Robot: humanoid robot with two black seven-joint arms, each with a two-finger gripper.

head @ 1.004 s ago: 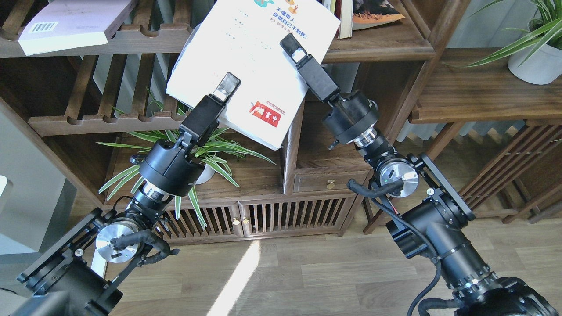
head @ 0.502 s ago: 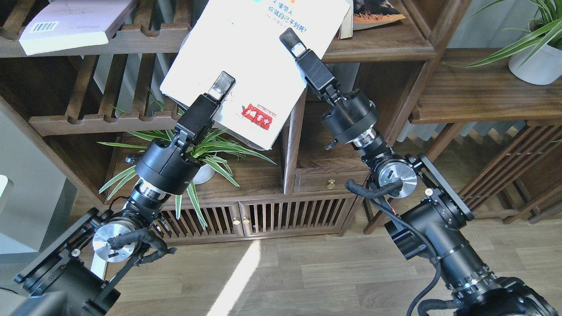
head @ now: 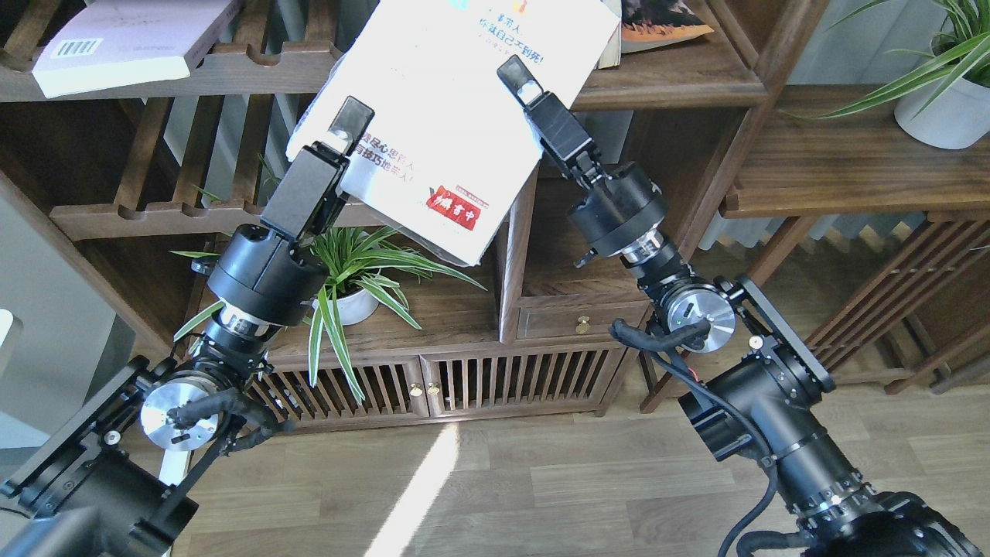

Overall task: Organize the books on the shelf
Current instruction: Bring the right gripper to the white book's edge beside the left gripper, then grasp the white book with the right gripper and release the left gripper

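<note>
Head view.

White book (head: 456, 116): large paperback, tilted, held in the air before the bookcase (head: 742, 46). Its top edge runs out of view; its lower corner hangs over the upright divider (head: 514, 255). Small red label (head: 455, 207) near the lower corner; lines of print across the cover.

Right gripper (head: 517, 76): lies against the book's right edge, one finger visible on the cover. Appears clamped on the book, though the second finger is hidden behind it.

Left gripper (head: 344, 124): at the book's left edge, one finger visible over the cover's corner. It is open and does not pinch the book; at most it rests against it.

Lilac book (head: 131, 42): lies flat on the upper slatted rack (head: 232, 66), at the rack's left end, barcode up, its pages facing forward.

Pictorial book (head: 661, 23): lies flat on the solid shelf (head: 665, 89) at upper right, partly cut by the top edge of view, just right of the white book.

Spider plant (head: 348, 271): in a white pot on the low cabinet top (head: 433, 317), below the white book and behind the left arm.

Second plant (head: 940, 85): white pot on the side shelf (head: 851, 170) at far right.

Drawer (head: 584, 319): brass knob, below the divider compartment. Slatted doors (head: 464, 383) beneath. Wood floor (head: 503, 480).
</note>
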